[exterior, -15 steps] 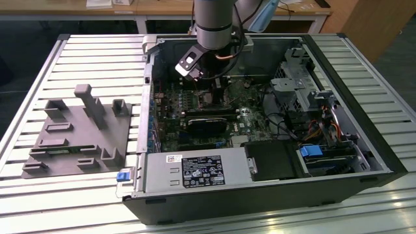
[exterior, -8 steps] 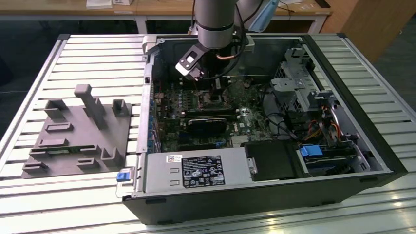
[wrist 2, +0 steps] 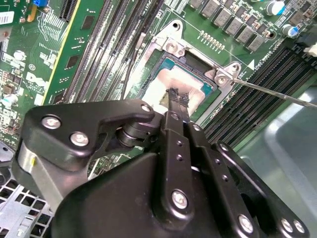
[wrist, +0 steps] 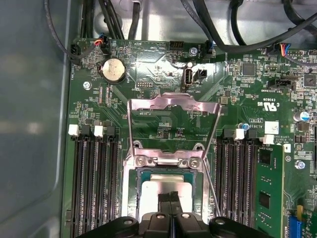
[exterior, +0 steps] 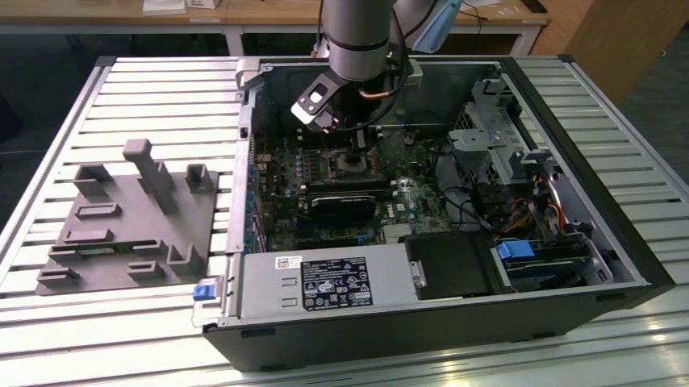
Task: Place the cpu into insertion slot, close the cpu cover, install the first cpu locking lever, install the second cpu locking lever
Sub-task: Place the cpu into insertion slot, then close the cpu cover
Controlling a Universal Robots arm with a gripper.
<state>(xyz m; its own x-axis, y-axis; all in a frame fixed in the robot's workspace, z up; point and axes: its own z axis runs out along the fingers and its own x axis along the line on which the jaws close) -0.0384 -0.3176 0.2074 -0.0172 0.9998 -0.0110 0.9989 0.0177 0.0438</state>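
Pinched gripper (wrist: 170, 196) atop cpu (wrist: 154, 184) inside insertion slot (wrist: 163, 161) rim (cpu cover (wrist: 168, 101) open)

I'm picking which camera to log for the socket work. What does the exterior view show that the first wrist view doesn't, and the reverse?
Exterior view: the open computer case on the slatted table, the grey fixture block at the exterior view's left, the power supply, and the arm reaching down into the case. First wrist view: the coin cell battery, the cpu cover swung up open, and the cpu seated in the insertion slot. Both: the green motherboard and the tool at the slot.
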